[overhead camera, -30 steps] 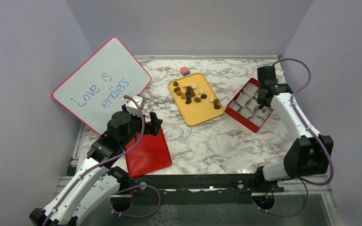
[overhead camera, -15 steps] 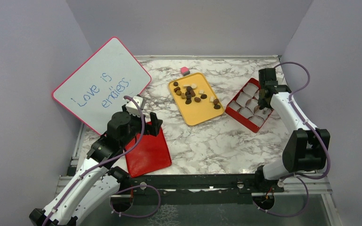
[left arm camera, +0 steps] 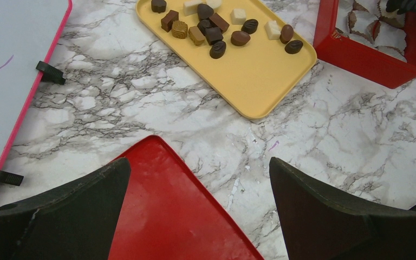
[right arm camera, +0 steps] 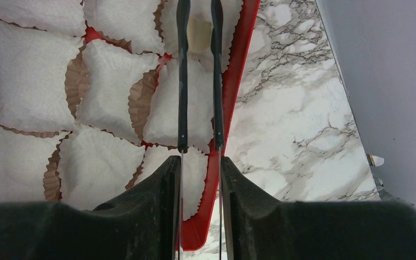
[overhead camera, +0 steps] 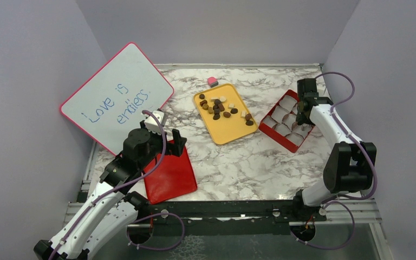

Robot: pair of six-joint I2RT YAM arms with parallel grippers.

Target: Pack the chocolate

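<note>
white chocolate (right arm camera: pixel 199 33) over box (right arm camera: pixel 233 81)
my right claw (right arm camera: pixel 199 8) pinches it; i'd lower into the liner (right arm camera: pixel 230 27) before releasing. left claw (left arm camera: pixel 199 165) spread wide.

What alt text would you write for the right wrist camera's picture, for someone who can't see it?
The right pincer, two thin dark fingers nearly closed, reaches into a red box with a cream-white chocolate between them over a paper cup by the box's right rim. The other white paper cups in view look empty; marble table lies to the right.
</note>
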